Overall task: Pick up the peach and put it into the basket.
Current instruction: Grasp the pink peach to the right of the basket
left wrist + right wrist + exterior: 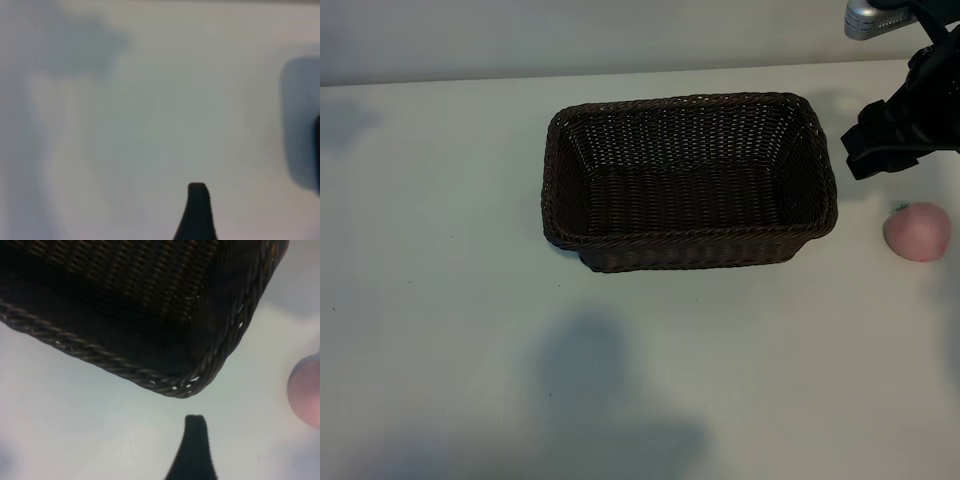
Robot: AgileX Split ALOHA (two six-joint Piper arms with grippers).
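Observation:
The dark-brown wicker basket [690, 238] stands mid-table with nothing inside it. To its right, near the table's right side, the pale-pink peach [918, 231] lies on the white table. My right gripper [880, 150] hovers above and behind the peach, just beyond the basket's far right corner, open and holding nothing. The right wrist view shows one dark finger [196, 445] over bare table, a basket corner [180, 387] ahead and the peach [306, 395] at the frame's edge. Of my left gripper only one finger [197, 212] shows, over bare table, with nothing in it.
The white table [470, 300] stretches wide to the left of the basket and in front of it. A large shadow [600, 400] lies on the near part. The left arm is outside the exterior view.

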